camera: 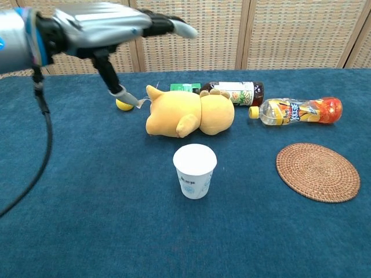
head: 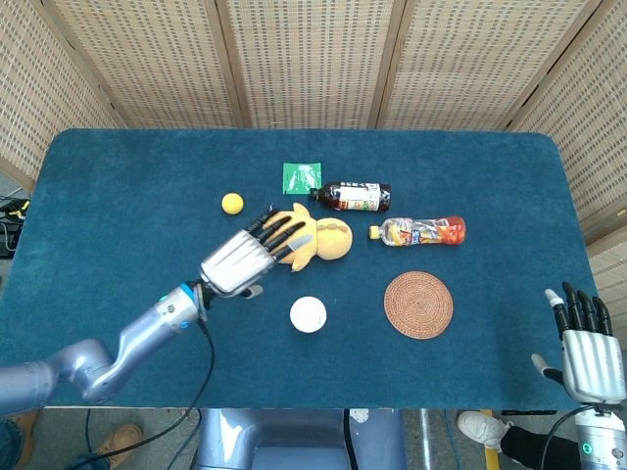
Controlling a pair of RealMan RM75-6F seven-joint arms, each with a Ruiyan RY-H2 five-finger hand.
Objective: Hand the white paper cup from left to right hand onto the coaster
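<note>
The white paper cup (head: 308, 314) (camera: 195, 171) stands upright and alone on the blue table, left of the round woven coaster (head: 418, 305) (camera: 317, 172). My left hand (head: 245, 257) (camera: 107, 26) hangs above the table, up and to the left of the cup, fingers spread and holding nothing. My right hand (head: 585, 346) is at the table's front right corner, off the edge, fingers straight and empty; it is absent from the chest view.
A yellow plush toy (head: 304, 238) (camera: 188, 113) lies behind the cup. Past it are a dark bottle (head: 353, 196), an orange drink bottle (head: 421, 231) (camera: 298, 110), a green packet (head: 301, 176) and a small yellow ball (head: 232, 203).
</note>
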